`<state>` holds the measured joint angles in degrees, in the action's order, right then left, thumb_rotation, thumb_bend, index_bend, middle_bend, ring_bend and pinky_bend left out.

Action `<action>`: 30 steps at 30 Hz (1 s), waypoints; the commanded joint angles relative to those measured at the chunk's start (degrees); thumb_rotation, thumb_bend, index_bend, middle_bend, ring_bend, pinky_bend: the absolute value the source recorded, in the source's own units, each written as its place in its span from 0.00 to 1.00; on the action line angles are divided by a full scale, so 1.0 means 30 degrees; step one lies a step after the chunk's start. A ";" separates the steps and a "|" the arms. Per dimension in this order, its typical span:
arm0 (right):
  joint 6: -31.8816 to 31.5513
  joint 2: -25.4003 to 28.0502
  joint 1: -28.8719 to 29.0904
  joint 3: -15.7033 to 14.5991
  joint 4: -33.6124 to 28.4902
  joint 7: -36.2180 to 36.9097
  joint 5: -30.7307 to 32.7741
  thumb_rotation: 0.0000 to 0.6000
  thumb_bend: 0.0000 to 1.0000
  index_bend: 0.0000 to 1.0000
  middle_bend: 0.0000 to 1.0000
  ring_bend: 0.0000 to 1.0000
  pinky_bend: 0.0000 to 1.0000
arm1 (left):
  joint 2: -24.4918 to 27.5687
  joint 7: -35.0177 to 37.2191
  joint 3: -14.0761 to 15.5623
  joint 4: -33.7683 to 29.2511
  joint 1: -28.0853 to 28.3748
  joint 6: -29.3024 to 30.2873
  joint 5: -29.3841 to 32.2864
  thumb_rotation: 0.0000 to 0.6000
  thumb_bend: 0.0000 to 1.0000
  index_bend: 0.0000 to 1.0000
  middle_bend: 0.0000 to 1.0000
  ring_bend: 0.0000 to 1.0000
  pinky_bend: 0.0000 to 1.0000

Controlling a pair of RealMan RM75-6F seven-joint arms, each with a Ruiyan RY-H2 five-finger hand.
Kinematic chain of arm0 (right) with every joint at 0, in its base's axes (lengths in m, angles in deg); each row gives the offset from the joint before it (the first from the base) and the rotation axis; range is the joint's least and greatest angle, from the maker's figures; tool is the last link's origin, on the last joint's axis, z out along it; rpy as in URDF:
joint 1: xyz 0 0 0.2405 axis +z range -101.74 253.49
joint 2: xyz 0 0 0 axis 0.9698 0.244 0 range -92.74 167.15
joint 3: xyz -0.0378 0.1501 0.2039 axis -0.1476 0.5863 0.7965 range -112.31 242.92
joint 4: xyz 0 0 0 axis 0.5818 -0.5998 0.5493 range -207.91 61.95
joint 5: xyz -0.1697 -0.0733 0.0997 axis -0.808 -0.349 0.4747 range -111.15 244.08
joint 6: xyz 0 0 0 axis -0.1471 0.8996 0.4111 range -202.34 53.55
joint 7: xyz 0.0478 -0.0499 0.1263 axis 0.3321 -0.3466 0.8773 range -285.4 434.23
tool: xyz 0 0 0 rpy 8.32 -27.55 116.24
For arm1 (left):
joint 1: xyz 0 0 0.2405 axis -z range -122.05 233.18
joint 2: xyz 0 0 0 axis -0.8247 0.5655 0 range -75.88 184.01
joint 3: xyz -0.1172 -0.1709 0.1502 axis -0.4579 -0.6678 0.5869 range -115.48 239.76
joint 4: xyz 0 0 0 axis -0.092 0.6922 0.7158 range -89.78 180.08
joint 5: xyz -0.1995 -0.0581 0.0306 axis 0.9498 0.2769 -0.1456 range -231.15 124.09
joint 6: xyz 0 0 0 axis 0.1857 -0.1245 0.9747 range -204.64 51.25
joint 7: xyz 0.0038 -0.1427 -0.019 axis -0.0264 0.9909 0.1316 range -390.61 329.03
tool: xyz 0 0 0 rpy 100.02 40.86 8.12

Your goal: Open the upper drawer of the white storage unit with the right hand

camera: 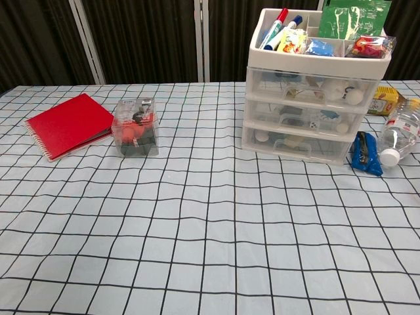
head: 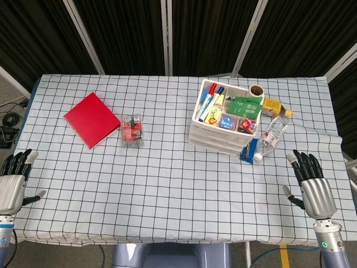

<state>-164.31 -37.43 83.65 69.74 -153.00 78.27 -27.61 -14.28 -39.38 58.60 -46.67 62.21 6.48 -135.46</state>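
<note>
The white storage unit (head: pixel 220 137) (camera: pixel 308 111) stands right of the table's middle, with three stacked drawers, all pushed in. Its upper drawer (camera: pixel 314 84) has a clear front showing small white items. Markers and packets fill the open tray on top (camera: pixel 315 39). My right hand (head: pixel 311 181) hovers near the table's front right edge, fingers straight and apart, holding nothing, well short of the unit. At the front left edge hovers my left hand (head: pixel 14 176), also spread and holding nothing. Neither hand shows in the chest view.
A red notebook (head: pixel 92 119) and a clear box of small items (head: pixel 132 130) lie at the left. A plastic bottle (head: pixel 272 135), a blue packet (head: pixel 249 151), a yellow box (head: pixel 274 105) and a cup (head: pixel 256 90) crowd the unit's right side.
</note>
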 commanded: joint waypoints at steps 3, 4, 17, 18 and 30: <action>0.0278 -0.0005 0.0102 -0.0048 0.0013 0.0117 0.0175 1.00 0.22 0.00 0.00 0.00 0.00 | 0.0015 0.0008 0.0001 0.0000 0.0001 -0.0001 0.0004 1.00 0.05 0.00 0.00 0.00 0.00; 0.0326 0.0005 0.0121 -0.0068 0.0006 0.0120 0.0186 1.00 0.22 0.00 0.00 0.00 0.00 | 0.0020 0.0028 0.0002 -0.0003 -0.0002 0.0002 0.0003 1.00 0.05 0.00 0.00 0.00 0.00; 0.0629 -0.0080 0.0422 -0.0186 -0.0440 0.0719 0.0155 1.00 0.22 0.00 0.00 0.00 0.00 | 0.0200 0.0559 -0.0118 0.0015 -0.0023 0.0027 0.0135 1.00 0.05 0.00 0.00 0.00 0.00; 0.0587 -0.0113 0.0494 -0.0132 -0.0669 0.0889 0.0097 1.00 0.22 0.00 0.00 0.00 0.00 | 0.0224 0.0590 -0.0123 -0.0011 -0.0038 0.0049 0.0142 1.00 0.05 0.00 0.00 0.00 0.00; 0.3384 -0.1057 0.2544 0.1457 -0.6954 0.1636 0.2420 1.00 0.22 0.18 0.88 0.86 0.74 | 0.0644 0.1426 -0.0110 -0.0335 -0.0389 0.0865 -0.0368 1.00 0.05 0.00 0.00 0.00 0.00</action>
<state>-159.68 -39.90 88.69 72.97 -168.26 81.59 -24.27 -12.47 -35.32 58.28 -47.61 61.16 8.91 -136.42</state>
